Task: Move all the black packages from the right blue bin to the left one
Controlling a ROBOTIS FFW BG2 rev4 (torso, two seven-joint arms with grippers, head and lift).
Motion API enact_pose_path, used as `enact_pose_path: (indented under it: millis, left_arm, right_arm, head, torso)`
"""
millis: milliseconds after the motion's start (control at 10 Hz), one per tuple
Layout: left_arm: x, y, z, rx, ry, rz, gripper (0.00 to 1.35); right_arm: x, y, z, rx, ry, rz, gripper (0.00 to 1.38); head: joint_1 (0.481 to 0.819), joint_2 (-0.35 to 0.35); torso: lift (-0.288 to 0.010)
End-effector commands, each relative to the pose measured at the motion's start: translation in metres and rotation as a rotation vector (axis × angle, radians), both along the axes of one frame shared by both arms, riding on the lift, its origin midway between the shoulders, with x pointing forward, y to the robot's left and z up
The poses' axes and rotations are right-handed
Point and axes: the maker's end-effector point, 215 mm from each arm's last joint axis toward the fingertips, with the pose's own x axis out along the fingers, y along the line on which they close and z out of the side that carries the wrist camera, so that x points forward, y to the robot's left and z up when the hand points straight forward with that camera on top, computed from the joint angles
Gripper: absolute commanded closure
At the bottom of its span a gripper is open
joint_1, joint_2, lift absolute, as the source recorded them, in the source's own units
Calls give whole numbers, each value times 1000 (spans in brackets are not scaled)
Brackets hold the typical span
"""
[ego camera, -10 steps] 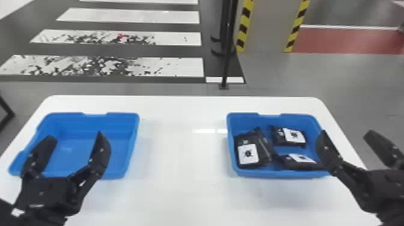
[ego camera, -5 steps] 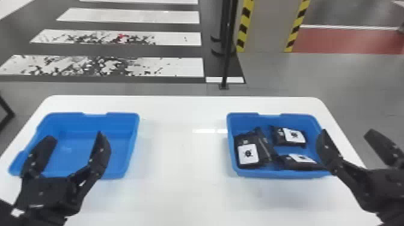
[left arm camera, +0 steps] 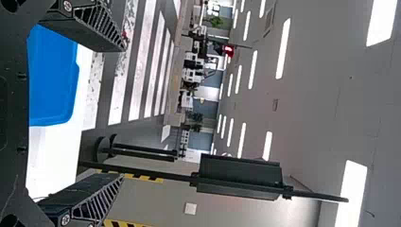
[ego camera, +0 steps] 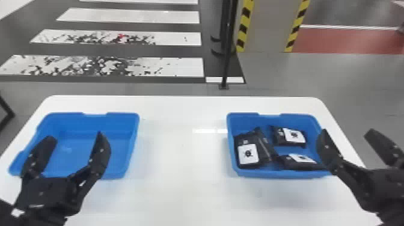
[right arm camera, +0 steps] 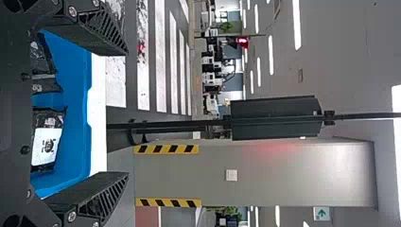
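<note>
My left gripper (ego camera: 75,138) is open over the left blue bin (ego camera: 120,144), which holds nothing visible. In the left wrist view that gripper (left arm camera: 124,111) has its fingers wide apart near the left bin (left arm camera: 52,75). At the right edge of the right blue bin (ego camera: 279,173), my right gripper (ego camera: 347,133) stands open and higher up. Inside that bin lie black packages with white labels: one at back right (ego camera: 279,136), one at front right (ego camera: 291,163), and darker ones overlapping at left (ego camera: 264,145). The right wrist view shows the right gripper (right arm camera: 127,113) and a black package (right arm camera: 47,137).
Both bins stand on a white table (ego camera: 180,150), with a bare stretch between them. Beyond its far edge are a dark pole (ego camera: 229,54), a column with yellow-black stripes (ego camera: 266,27) and a striped crossing on the floor.
</note>
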Motion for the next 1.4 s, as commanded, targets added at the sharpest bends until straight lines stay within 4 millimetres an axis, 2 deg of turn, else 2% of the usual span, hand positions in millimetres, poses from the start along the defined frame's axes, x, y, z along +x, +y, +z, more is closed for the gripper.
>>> enact_pose_path:
  millis: [0, 300, 400, 800, 1000, 1300]
  left_arm:
    - [0, 0, -1, -2, 5, 0, 88]
    - [1, -1, -2, -2, 9, -6, 88]
    - [1, -2, -3, -2, 11, -8, 88]
    - [3, -2, -9, -23, 24, -15, 88]
    - [3, -3, -11, -33, 25, -19, 88]
    - [4, -4, -14, -35, 29, -27, 88]
  right_arm:
    - [1, 3, -4, 21, 19, 8, 121]
    - [22, 23, -27, 37, 117, 57, 127]
    - [32, 35, -46, 64, 194, 88, 119]
    - [72, 64, -100, 45, 410, 190, 127]
    - [85, 63, -133, 7, 527, 188, 127]
    - [108, 60, -166, 8, 596, 189, 127]
  head:
    - [695, -41]
    - [695, -27]
    - [695, -16]
    - [695, 28]
    - [695, 40]
    - [695, 39]
  torso:
    - [-140]
    - [-140]
    - [-140]
    - [-140]
    - [-140]
    - [-140]
